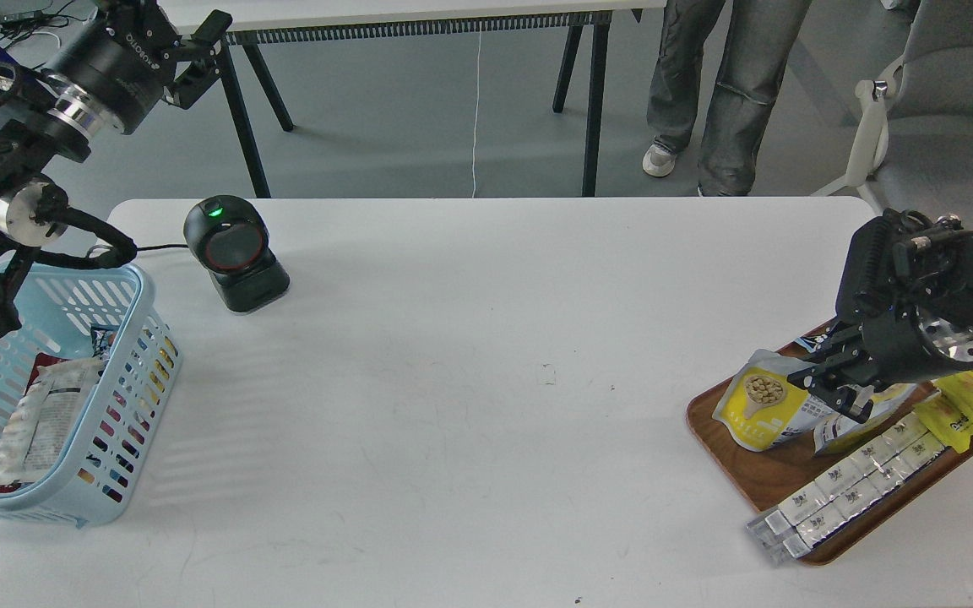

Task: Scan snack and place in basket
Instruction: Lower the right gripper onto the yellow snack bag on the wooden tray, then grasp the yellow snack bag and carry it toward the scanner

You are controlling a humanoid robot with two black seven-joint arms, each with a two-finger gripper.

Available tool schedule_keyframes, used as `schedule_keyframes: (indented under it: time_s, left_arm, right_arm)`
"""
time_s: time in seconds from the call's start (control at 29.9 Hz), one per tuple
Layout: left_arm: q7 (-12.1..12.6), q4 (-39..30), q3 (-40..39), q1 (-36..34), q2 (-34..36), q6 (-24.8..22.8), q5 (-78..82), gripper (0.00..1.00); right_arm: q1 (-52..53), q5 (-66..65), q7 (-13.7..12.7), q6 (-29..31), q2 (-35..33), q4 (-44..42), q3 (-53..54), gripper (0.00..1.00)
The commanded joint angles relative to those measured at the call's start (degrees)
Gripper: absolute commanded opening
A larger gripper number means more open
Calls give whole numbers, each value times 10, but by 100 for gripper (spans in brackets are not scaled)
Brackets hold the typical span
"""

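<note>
Yellow-and-white snack (pixel 763 407) lies on wooden tray (pixel 757 473), far right of table. Right gripper (pixel 824 390) sits right over the pouch's white top edge, fingers narrow around it; actual pinch can't be confirmed. Left gripper (pixel 199 51) raised far left, state unclear. Basket (pixel 127 405) near left.

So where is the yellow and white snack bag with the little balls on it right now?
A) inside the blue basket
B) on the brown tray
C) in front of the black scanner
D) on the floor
B: the snack lies on the brown wooden tray at the table's right side, with the right gripper down at it, far from the basket and the scanner.
</note>
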Motion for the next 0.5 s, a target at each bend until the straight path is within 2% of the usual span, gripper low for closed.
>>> schedule_keyframes:
  time_s: [0.0, 0.47]
  left_arm:
    - [0, 5, 0, 0, -2, 0, 0, 100]
    - [0, 8, -2, 0, -3, 0, -1, 100]
  right_arm:
    - [0, -2, 0, 0, 1, 0, 0, 0]
    - [7, 0, 0, 0, 6, 3, 38, 0]
